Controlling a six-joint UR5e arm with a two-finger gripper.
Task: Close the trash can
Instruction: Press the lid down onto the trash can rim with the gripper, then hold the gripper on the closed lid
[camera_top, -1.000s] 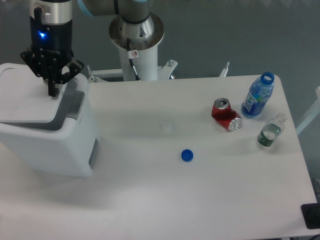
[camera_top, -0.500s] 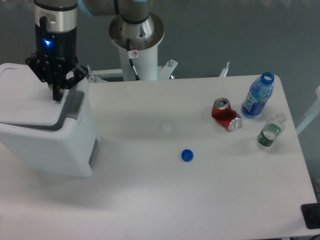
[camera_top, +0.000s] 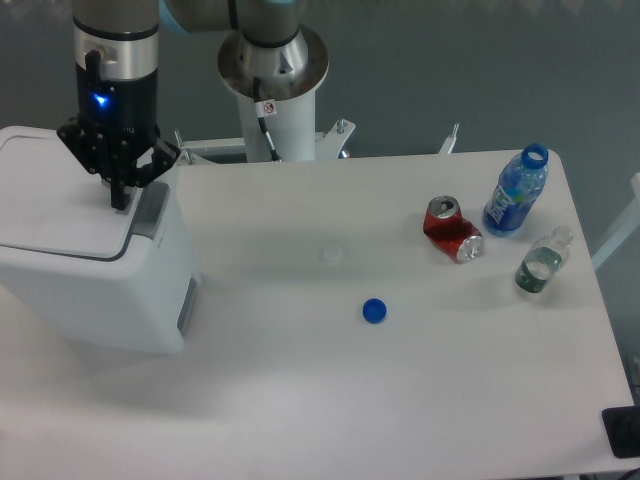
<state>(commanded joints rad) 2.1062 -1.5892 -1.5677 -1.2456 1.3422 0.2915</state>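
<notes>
White table (camera_top: 300, 400) before grey wall holds trash can (camera_top: 90, 290), bottles, cap.

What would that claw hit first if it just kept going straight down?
Most likely the flat white lid of the trash can: the gripper points down at its right edge, beside the grey latch strip. Depth is uncertain.

White trash can (camera_top: 95, 270) at left of white surface (camera_top: 330, 400), lid flat, pincer (camera_top: 120, 200) fingers together on its right rear edge, crushed red soda can (camera_top: 452, 229), blue bottle (camera_top: 516, 190), clear bottle (camera_top: 541, 260), blue cap (camera_top: 375, 311)
</notes>
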